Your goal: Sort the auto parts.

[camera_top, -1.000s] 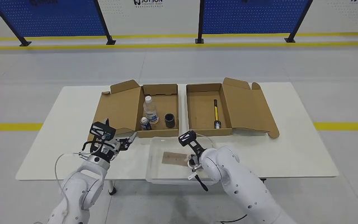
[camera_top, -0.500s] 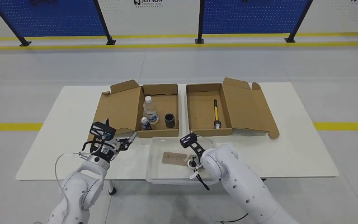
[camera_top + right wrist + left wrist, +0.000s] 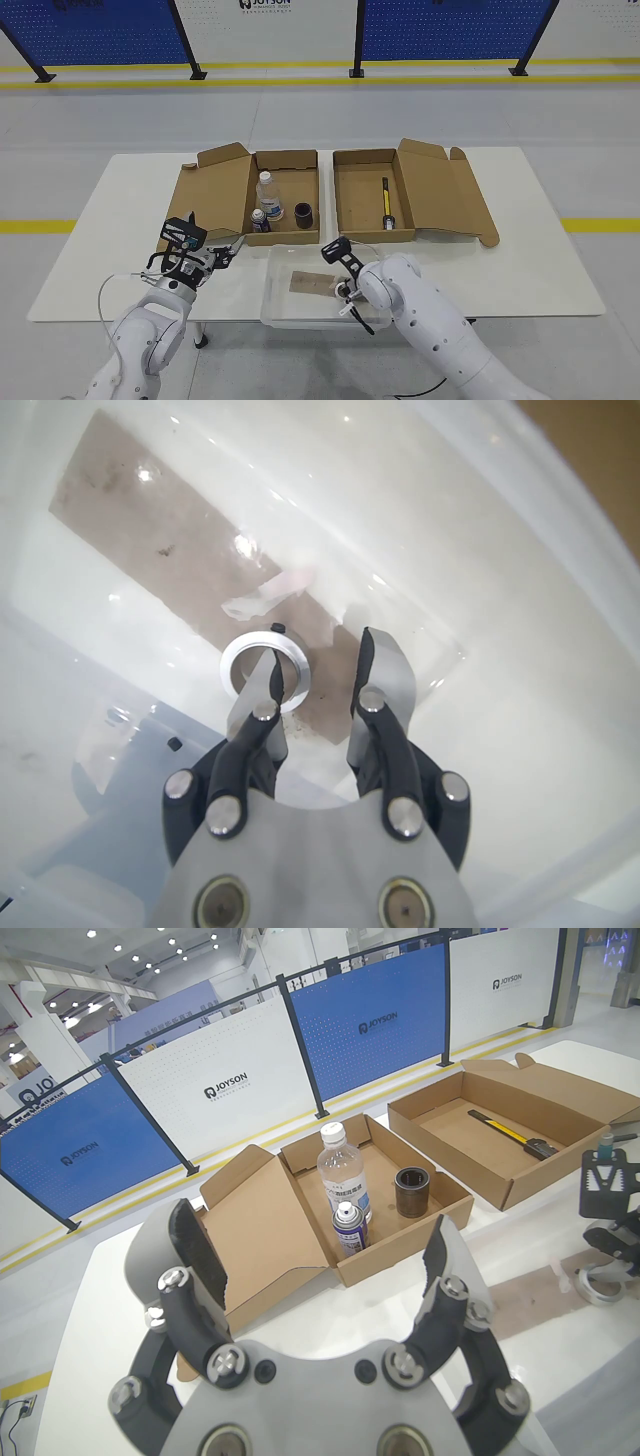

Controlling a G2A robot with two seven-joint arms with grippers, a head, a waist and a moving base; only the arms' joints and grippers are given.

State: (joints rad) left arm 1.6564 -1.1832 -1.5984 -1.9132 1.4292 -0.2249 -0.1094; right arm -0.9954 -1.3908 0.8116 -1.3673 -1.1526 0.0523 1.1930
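The right gripper (image 3: 320, 665) is down inside a clear plastic bin (image 3: 525, 610), its jaws partly open. One fingertip (image 3: 274, 680) sits in the hole of a silver metal ring (image 3: 231, 670); the other stands outside the rim with a gap to it, so the ring is not clamped. The ring lies flat on the bin floor, on the edge of a brownish label (image 3: 150, 530), with a small black set screw in its wall. A crumpled scrap of clear film (image 3: 270, 595) lies just beside the ring.

In the top view the right gripper (image 3: 345, 292) is in the bin (image 3: 275, 295), which sits at the front edge of the white worktop (image 3: 530, 270).

The left gripper (image 3: 317, 1253) hovers above the worktop with its jaws spread wide and nothing between them. It is just in front of the left cardboard box (image 3: 400, 1253).

That box holds a clear bottle (image 3: 340, 1168) with a white cap, a small spray can (image 3: 350, 1230) in front of it, and a black cylinder (image 3: 412, 1192) beside them, all upright. The right cardboard box (image 3: 550, 1178), just beside the left one, holds a yellow-and-black caliper (image 3: 510, 1134) lying flat. Both boxes have their lids folded open.
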